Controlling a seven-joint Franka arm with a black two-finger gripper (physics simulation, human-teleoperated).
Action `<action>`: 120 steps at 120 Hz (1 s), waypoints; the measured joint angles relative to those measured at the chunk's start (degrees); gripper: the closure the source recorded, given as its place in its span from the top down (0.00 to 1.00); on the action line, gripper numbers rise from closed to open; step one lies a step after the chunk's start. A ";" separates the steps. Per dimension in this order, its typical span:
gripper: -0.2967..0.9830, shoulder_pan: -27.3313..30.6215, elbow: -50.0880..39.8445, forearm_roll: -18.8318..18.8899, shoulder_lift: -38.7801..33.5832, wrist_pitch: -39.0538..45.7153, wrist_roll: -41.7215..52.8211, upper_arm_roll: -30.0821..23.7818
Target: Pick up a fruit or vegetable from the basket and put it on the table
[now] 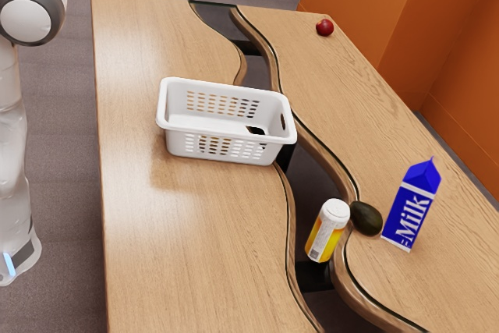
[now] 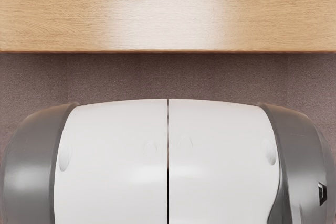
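Inside the white plastic basket [image 1: 226, 150], with its slotted walls, we see a dark patch [image 1: 255, 130] low down near the exterior view's right end; we cannot tell whether it is a fruit, a vegetable or an opening. Two fruits lie outside the basket, on the wooden bench [image 1: 171, 232]: a dark green, oval avocado [image 1: 366, 218] and, well apart near the far corner, a round red apple [image 1: 324, 27]. The avocado sits between a white-capped bottle with a yellow and white label [image 1: 327, 230] and a blue and white milk carton [image 1: 412, 204] — close by both. A dark, winding channel [image 1: 317, 181] runs through the bench, beside the basket. As for our jaws — we cannot tell how wide they stand, nor whether they hold or touch anything.
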 joint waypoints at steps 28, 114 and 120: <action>0.77 0.00 0.00 0.00 0.00 0.03 0.00 0.00; 0.77 -0.03 -2.90 0.00 0.15 4.80 0.00 0.00; 0.77 -0.03 -3.94 0.00 0.15 5.62 0.00 0.00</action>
